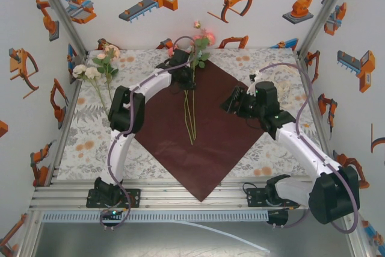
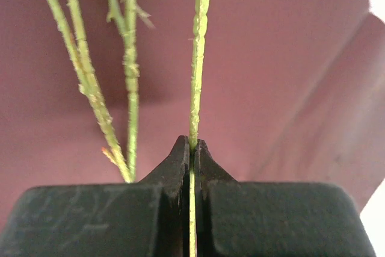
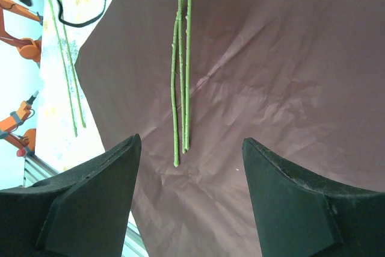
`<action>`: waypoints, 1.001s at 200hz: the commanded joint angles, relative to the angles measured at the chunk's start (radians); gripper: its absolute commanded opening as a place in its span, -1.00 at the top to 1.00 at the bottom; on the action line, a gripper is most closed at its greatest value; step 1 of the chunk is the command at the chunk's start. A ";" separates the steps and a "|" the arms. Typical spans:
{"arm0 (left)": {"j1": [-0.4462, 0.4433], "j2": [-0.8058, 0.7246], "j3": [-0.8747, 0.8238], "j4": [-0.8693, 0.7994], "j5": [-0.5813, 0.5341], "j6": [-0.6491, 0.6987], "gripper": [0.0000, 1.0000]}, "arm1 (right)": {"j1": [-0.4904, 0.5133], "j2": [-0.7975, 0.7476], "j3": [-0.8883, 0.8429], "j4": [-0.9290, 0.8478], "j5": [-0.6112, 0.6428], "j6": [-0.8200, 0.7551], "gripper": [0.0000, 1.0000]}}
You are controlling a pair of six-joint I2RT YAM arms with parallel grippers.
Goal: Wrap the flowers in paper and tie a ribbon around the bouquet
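Our left pincer [image 2: 189,144] is clamped tight on a single green stem [image 2: 195,58], which runs straight up from between its tips. Two more stems [image 2: 129,88] hang just beside it, and as far as we can tell they are not gripped. We judge this hold is meant to lay the flowers [image 1: 201,43] along the diagonal of the paper [image 1: 210,148], with the blooms past the far corner, so the sheet can fold round them.

Our right pincer [image 3: 191,142] stands wide apart with nothing in it, above the paper's right half and near the stem ends [image 3: 180,148]. We think it is placed there to take an edge. A second bunch [image 1: 90,71] lies on the bench [image 1: 84,148] to the left, apart from the sheet.

We cannot tell whether the stems rest on the paper or hang just above it. The left arm's wrist covers the place where the stems meet the leaves. A pale strip [image 1: 228,237] below the front rail [image 1: 180,192] may be the ribbon, but it is too faint to be sure.
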 commanded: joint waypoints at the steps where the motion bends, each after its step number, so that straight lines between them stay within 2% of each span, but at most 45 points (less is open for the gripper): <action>1: 0.010 -0.002 0.048 0.009 -0.017 -0.013 0.98 | 0.001 -0.027 -0.015 0.007 0.008 -0.001 -0.27; 20: 0.009 -0.013 0.057 -0.007 0.005 -0.003 0.50 | 0.002 -0.032 -0.010 -0.002 0.012 -0.002 -0.28; 27: 0.011 -0.038 0.053 -0.017 -0.002 0.015 0.37 | 0.001 -0.036 -0.010 -0.004 0.015 -0.002 -0.27; 40: 0.013 -0.123 0.008 -0.005 -0.056 0.070 0.26 | 0.001 -0.042 -0.010 -0.003 0.020 -0.003 -0.27; 64: 0.038 -0.314 -0.151 0.027 -0.227 0.220 0.16 | 0.002 -0.039 -0.007 0.008 0.013 -0.002 -0.28; 88: 0.137 -0.480 -0.322 0.031 -0.387 0.319 0.14 | 0.002 -0.033 -0.014 0.032 0.005 -0.001 -0.28; 124: 0.373 -0.561 -0.470 0.026 -0.395 0.353 0.16 | 0.001 -0.012 -0.019 0.060 -0.012 0.001 -0.28; 154: 0.493 -0.484 -0.482 0.036 -0.376 0.400 0.20 | 0.002 -0.014 -0.022 0.058 -0.015 -0.001 -0.28; 200: 0.557 -0.292 -0.368 -0.024 -0.371 0.460 0.20 | 0.002 -0.042 -0.041 0.045 -0.001 -0.001 -0.28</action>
